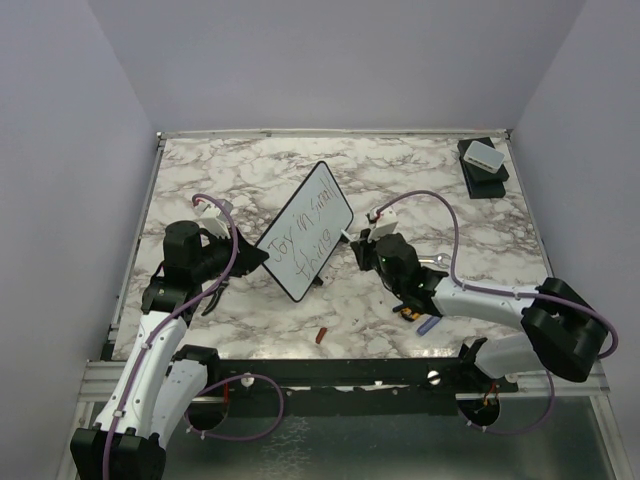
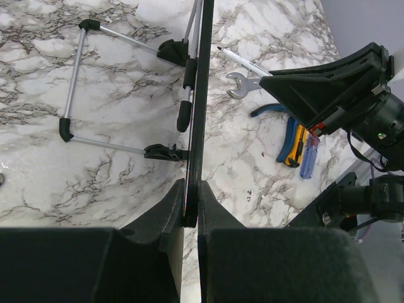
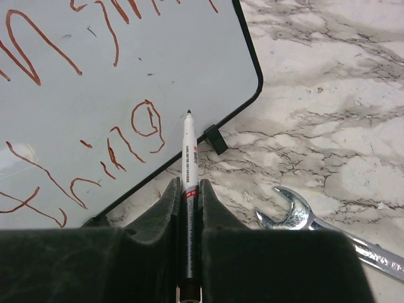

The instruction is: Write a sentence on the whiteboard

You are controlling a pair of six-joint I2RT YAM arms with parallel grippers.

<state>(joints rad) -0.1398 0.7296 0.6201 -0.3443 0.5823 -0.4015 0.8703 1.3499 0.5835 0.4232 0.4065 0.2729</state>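
A white-and-grey marbled table [image 1: 420, 180] fills the workspace. Near its middle stands the small rectangular whiteboard [image 1: 305, 243] with a thin black frame and rounded corners, propped up at a tilt and turned diagonally, its face toward the right arm. The dark handwritten sentence [image 1: 308, 238] runs across it in two lines, "Joy in small" above "thing"; up close the strokes look reddish-brown.

The left gripper [image 2: 191, 203] has its black fingers pressed together on the board's near edge, pinching the frame, with the board seen edge-on. Behind the board a silver wire stand [image 2: 76, 82] with black joints rests on the marble.

The right gripper [image 3: 187, 192] clamps a slim white marker pen [image 3: 189, 154] between its fingers. The pen's dark tip points at the board's lower corner, just beside the last letter; whether it touches the surface cannot be told. A little black foot [image 3: 216, 139] sits under that corner.

A silver open-ended spanner [image 3: 297, 218] lies on the table just beside the right gripper. Farther along lie blue-handled pliers [image 2: 278, 110], a yellow-and-black knife [image 2: 293, 142] and a blue screwdriver [image 2: 308, 156], close together.
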